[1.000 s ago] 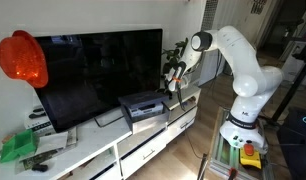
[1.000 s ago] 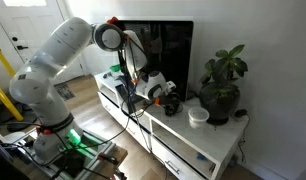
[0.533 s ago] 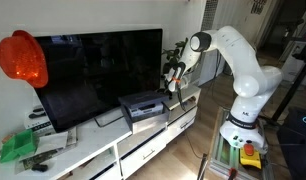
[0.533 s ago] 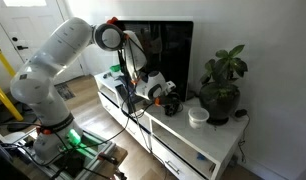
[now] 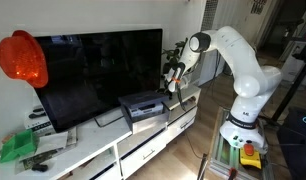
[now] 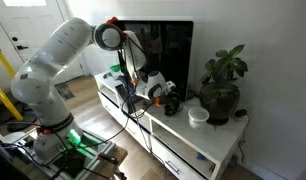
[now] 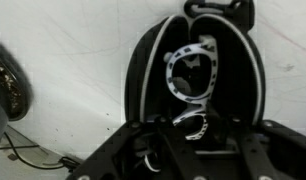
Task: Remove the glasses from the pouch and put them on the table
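Note:
In the wrist view a black pouch with white zip trim lies unzipped on the white table. Glasses with a black-and-white patterned frame lie inside it. My gripper is open right at the pouch's near end; its dark fingers stand either side of the near part of the glasses. In both exterior views the gripper is low over the table, beside the television. The pouch shows there only as a dark shape under the gripper.
A large television stands behind. A potted plant and a white bowl are close beside the pouch. A black device sits on the table. A dark round object lies at the wrist view's left edge.

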Tool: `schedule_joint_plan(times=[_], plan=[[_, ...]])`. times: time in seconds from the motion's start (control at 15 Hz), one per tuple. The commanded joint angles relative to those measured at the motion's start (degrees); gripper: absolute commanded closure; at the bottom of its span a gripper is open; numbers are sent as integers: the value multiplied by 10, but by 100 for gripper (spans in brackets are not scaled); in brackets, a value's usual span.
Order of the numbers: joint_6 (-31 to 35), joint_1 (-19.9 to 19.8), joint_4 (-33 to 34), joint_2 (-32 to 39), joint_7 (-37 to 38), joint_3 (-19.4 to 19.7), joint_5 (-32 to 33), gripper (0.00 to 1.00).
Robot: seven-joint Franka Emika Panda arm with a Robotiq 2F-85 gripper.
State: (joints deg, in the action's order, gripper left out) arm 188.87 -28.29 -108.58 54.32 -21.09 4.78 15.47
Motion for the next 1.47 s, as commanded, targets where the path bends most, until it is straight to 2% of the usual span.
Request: schedule_joint_plan(times=[0.0, 0.2, 0.47, 0.73, 1.4], plan=[[3, 7, 16, 15, 8, 11, 9, 53], [3, 8, 17, 16, 8, 12, 8, 51], [1, 4, 17, 16, 9, 9, 8, 56], [1, 0, 17, 13, 10, 5, 8, 53], [-2, -12, 12, 4, 8, -8, 12, 53]])
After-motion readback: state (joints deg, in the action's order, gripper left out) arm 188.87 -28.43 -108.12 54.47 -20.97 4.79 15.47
